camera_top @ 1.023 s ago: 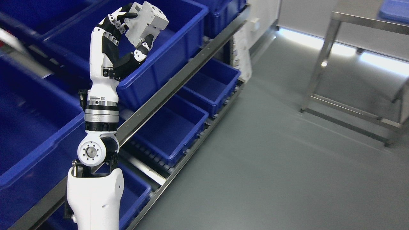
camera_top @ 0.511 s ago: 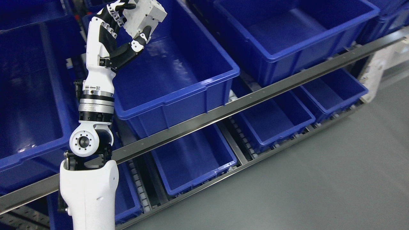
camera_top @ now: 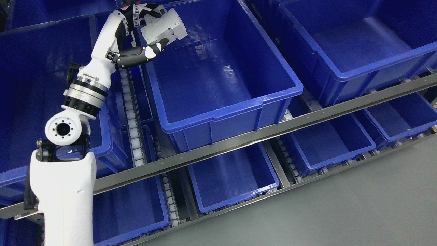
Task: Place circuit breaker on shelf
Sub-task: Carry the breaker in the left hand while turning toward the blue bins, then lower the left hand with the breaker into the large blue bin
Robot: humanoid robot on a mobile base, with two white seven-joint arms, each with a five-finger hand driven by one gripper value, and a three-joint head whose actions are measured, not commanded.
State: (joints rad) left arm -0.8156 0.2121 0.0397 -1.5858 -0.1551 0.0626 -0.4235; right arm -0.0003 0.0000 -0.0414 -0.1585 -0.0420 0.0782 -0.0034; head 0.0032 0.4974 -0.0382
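My left hand [camera_top: 150, 30] is raised at the top left of the head view, its black and white fingers shut on a white circuit breaker [camera_top: 164, 27]. The breaker hangs over the far left corner of a large blue bin [camera_top: 218, 112] on the upper level of the shelf [camera_top: 239, 138]. The inside of that bin shows only glossy blue plastic. My left forearm [camera_top: 61, 191] rises from the lower left edge. The right arm does not show.
More blue bins flank the middle one: one at the left [camera_top: 30, 75] and one at the right [camera_top: 344, 73]. Lower bins [camera_top: 235, 177] sit under a slanted metal rail. White rollers [camera_top: 131, 112] run between bins. Grey floor [camera_top: 341, 212] fills the lower right.
The camera has swung left and down, so the shelf now fills the picture. My left hand has tilted over the middle bin's corner, still holding the breaker.
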